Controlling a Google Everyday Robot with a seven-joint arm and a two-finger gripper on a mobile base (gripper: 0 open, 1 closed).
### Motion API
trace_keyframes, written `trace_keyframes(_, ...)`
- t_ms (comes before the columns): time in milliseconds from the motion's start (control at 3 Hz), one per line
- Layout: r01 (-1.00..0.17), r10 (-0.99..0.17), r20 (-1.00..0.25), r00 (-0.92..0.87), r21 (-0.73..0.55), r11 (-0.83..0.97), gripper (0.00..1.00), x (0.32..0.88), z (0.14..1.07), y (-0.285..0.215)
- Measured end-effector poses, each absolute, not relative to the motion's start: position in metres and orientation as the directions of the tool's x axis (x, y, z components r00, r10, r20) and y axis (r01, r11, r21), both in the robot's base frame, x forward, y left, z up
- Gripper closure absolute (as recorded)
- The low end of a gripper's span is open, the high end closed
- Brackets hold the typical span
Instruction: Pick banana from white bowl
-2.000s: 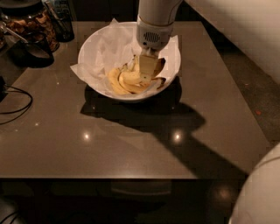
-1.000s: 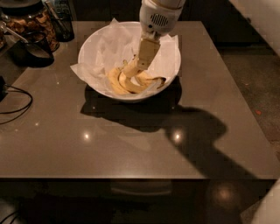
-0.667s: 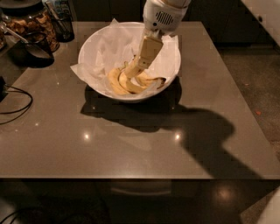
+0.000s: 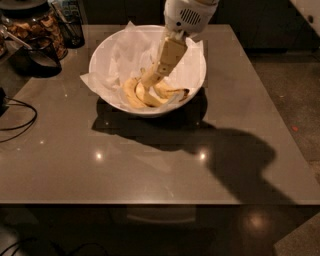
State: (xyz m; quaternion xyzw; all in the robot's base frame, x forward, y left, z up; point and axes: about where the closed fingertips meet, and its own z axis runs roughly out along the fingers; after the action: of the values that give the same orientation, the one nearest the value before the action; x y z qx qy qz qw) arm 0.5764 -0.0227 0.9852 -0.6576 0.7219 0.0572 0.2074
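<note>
The wide white bowl (image 4: 106, 49), lined with crinkled white paper, stands at the back middle of the dark table (image 4: 150, 165). Several yellow bananas (image 4: 132, 94) lie in its front half. My gripper (image 4: 151, 80) reaches down into the bowl from the upper right, tilted to the left. Its tip is raised above the bananas near the middle of the bunch. The white wrist housing (image 4: 187, 15) hangs over the bowl's far rim.
Dark glass jars (image 4: 37, 25) with snacks and a dark cup (image 4: 42, 56) stand at the back left. A black cable (image 4: 20, 120) loops on the left edge. The arm's shadow falls over the table's right front. The floor lies to the right.
The wrist and arm have drawn back and to the right, so the gripper leans more. Its tip has risen above the bananas.
</note>
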Motion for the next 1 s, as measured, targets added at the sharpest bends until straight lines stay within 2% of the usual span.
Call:
trace_keyframes(667,-0.972,-0.869,-0.496,0.0,-0.203,0.116,1.0,0.536,1.008,-0.025)
trace_keyframes(1000,-0.973,-0.865,-0.502,0.002,-0.2,0.114,1.0,0.534,1.009,-0.024)
